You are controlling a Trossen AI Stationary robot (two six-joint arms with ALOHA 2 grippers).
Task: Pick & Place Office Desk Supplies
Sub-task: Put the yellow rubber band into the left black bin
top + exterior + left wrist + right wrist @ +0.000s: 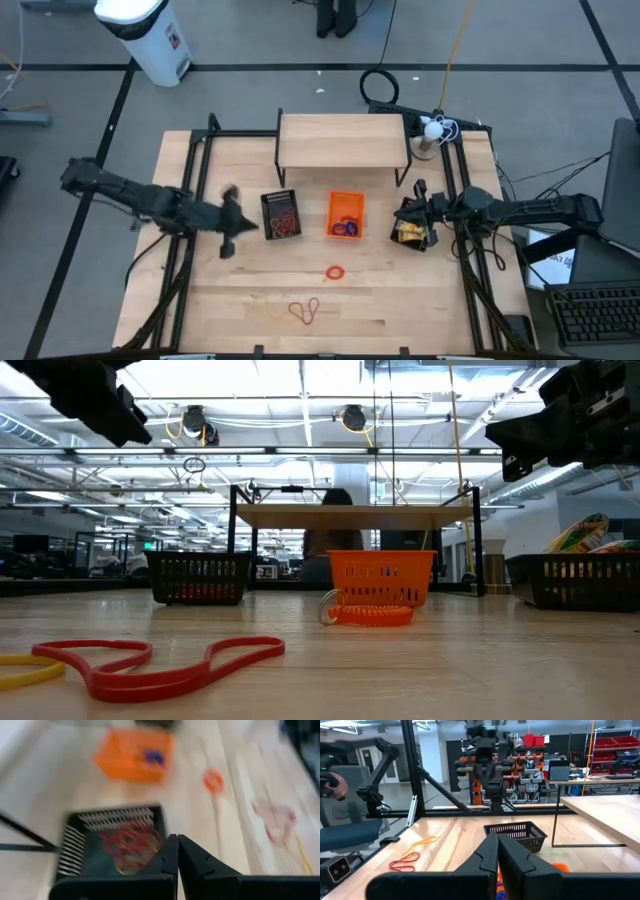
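A black basket (281, 214) holds red rubber bands (129, 842). Beside it, an orange basket (346, 214) holds small purple rings (346, 229). A second black basket (412, 234) on the right holds yellow packets (582, 535). Loose on the table lie an orange ring (335, 271), red rubber bands (305, 312) and a yellow band (20, 672). My left gripper (245, 224) hangs shut and empty just left of the first black basket, above the table (177, 855). My right gripper (497, 850) is shut and empty over the packet basket (412, 208).
A low wooden shelf (343, 140) on black legs stands at the table's far side, behind the baskets. Black frame rails (195, 200) run along the table's left and right sides. The near half of the table (420, 300) bears only the loose bands and the ring.
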